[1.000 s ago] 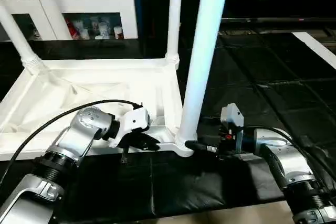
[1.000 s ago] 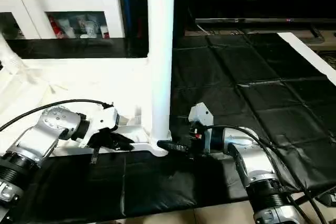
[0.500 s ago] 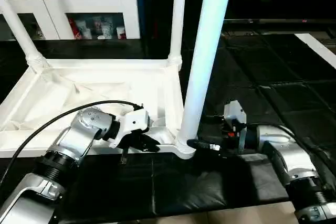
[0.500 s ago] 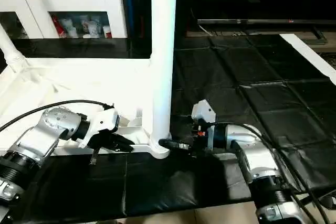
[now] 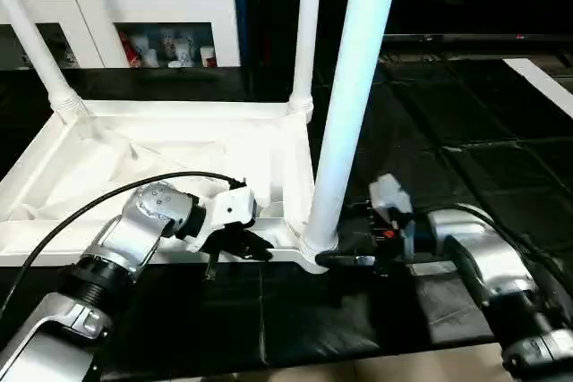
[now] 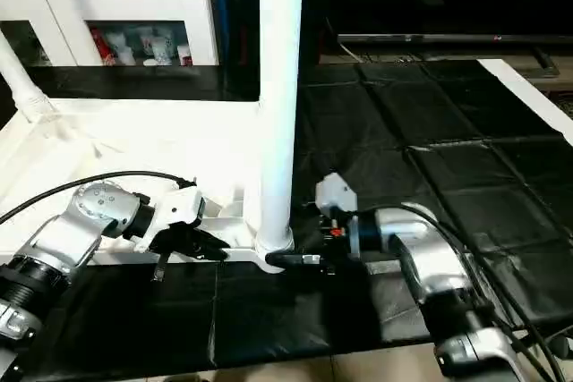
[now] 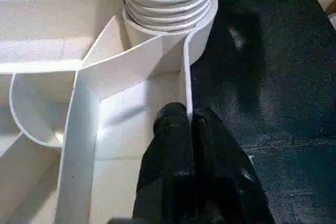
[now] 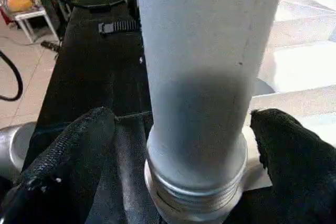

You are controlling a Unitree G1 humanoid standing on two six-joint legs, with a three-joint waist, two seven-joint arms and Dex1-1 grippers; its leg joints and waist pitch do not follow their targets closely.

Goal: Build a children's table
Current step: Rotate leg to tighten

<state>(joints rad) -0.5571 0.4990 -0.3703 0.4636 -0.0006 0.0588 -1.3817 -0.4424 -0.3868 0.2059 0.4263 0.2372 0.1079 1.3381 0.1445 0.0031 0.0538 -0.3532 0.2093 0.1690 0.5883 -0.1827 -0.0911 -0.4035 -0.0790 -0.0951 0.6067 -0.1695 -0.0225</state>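
Children's table (image 5: 170, 163) lies upside down on the black floor mat (image 5: 466, 158), legs up. My left claw (image 7: 188, 129) pinches its near rim at seven o'clock of the near leg (image 5: 345, 114). My right claw (image 8: 189, 129) stands wide open around that leg's base.

Home living room, white glass-door cabinet (image 5: 152, 29) with cups, black floor mats (image 5: 466, 131)

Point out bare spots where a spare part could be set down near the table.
Free: the black mat right of the near leg, and its near strip between both arms. Crowded: the near corner socket, where the left gripper pinches the rim and the right gripper straddles the leg.
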